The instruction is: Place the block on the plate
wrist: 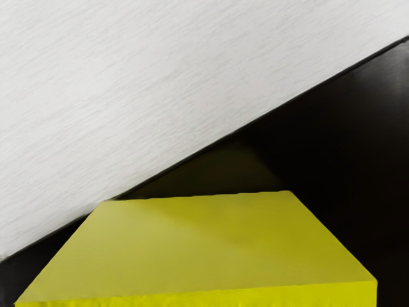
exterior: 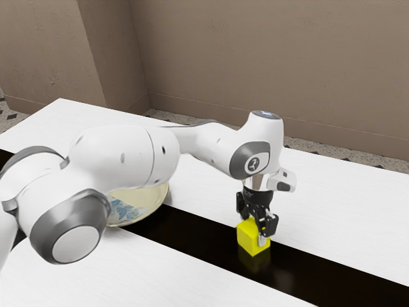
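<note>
In the exterior view my gripper (exterior: 258, 224) points down over the yellow block (exterior: 249, 236), its lower part overlapping the block's top and one side. Whether it grips the block cannot be made out. The block is upright, low over the black strip, and its reflection shows just beneath it. In the wrist view the block's top (wrist: 198, 246) lies large at the lower edge, directly under my hand. A shallow, cream-coloured plate (exterior: 150, 203) with a blue pattern is partly hidden behind the arm, toward the exterior view's left from the block.
A glossy black strip (exterior: 192, 233) runs across the white table (exterior: 345, 198), passing under the block and the plate. The arm's upper links extend above the plate. Beyond the table's far edge are a patterned floor and a brown wall.
</note>
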